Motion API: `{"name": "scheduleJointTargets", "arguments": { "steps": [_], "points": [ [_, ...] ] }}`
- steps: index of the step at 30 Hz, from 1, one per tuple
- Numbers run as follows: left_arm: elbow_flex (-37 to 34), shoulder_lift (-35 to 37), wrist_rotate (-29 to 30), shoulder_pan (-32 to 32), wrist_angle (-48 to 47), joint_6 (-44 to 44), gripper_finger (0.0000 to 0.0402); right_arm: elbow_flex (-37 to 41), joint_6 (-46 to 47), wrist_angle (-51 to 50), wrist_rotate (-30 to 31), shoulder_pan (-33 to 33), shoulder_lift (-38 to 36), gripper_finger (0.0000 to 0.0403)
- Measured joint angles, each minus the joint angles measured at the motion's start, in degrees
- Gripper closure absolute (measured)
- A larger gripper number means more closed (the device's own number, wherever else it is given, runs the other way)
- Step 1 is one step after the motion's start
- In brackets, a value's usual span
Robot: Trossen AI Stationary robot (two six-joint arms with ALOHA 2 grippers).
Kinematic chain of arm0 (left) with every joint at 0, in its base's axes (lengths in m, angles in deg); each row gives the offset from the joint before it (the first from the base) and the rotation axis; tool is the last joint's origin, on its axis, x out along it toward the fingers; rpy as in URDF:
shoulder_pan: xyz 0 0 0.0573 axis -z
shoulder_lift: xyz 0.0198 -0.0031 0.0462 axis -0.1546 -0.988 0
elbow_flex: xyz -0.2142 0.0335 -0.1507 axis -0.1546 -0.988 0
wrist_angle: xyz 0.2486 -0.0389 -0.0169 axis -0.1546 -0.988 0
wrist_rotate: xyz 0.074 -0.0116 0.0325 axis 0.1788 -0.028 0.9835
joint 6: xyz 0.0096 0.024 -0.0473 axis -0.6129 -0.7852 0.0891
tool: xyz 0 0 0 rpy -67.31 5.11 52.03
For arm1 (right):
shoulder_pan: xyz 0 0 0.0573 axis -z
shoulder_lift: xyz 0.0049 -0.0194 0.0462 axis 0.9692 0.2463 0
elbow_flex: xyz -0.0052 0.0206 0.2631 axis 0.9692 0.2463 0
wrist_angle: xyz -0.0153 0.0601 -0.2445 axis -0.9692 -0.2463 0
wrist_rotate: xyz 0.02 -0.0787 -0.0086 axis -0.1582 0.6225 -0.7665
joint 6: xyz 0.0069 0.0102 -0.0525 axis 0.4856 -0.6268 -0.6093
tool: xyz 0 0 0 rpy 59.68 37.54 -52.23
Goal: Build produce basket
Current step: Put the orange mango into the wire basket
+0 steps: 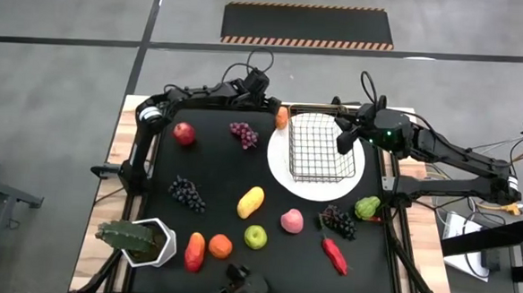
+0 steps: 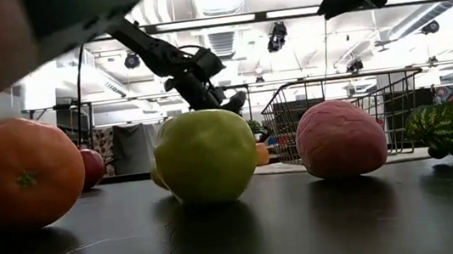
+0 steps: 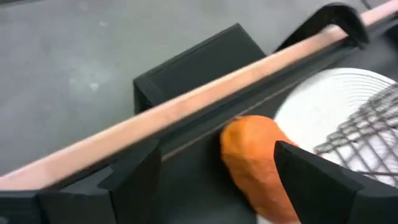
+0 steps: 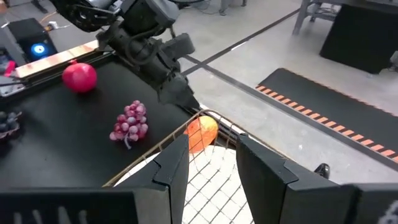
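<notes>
From my station the basket [image 1: 326, 148] reads empty on its white plate [image 1: 283, 170], so nearly everything is left; the produce lies scattered over the surface [image 1: 216, 166]. My left pincer [image 3: 205, 180] is spread wide either side of an orange fruit [image 3: 255, 165] just beside the basket's far corner, not yet clenched. That fruit's long axis seems to run alongside the basket wall. My right pincer [image 4: 211, 163], part open and holding nothing, hovers over the basket.
</notes>
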Motion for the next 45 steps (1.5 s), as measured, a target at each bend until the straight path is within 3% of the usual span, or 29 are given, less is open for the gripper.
{"name": "scheduleJointTargets", "arguments": {
  "steps": [10, 18, 45],
  "points": [
    [0.4, 0.9, -1.0, 2.2, -0.3, -1.6, 0.0109, -2.4, 0.8, -3.5, -2.1, 0.0, -0.4, 0.0282],
    [0.0, -0.3, -2.3, 2.7, -0.3, 3.1, 0.0109, -5.9, 1.8, -6.8, -4.8, 0.0, -0.4, 0.0282],
    [-3.5, -2.4, -1.3, 3.9, 4.5, 4.3, 0.0118, -5.9, 1.8, -7.3, -4.9, 0.0, -0.3, 0.0282]
  ]
}}
